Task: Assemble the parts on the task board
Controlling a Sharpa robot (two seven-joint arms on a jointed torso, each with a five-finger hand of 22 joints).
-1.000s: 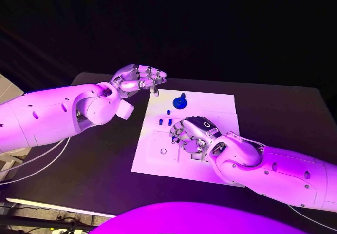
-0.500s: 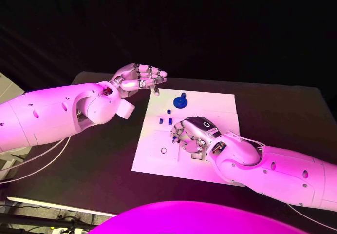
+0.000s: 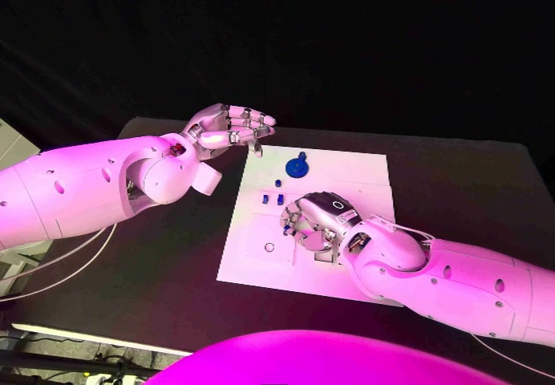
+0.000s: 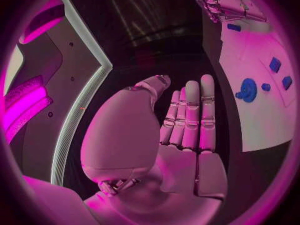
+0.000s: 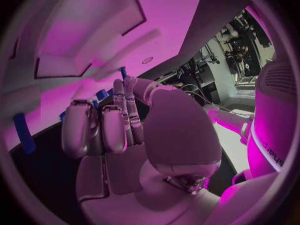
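Several small blue parts (image 3: 273, 198) lie on the white task board (image 3: 347, 172) at mid-bench; a larger round blue part (image 3: 297, 168) sits near the board's far edge. Right hand (image 3: 317, 220) is low over the board's middle, fingers bent downward; cannot tell whether it grips anything. Left hand (image 3: 228, 127) hangs raised beside the board's far left corner, fingers curled inward, nothing in them. Black bench (image 3: 463, 180) beneath.
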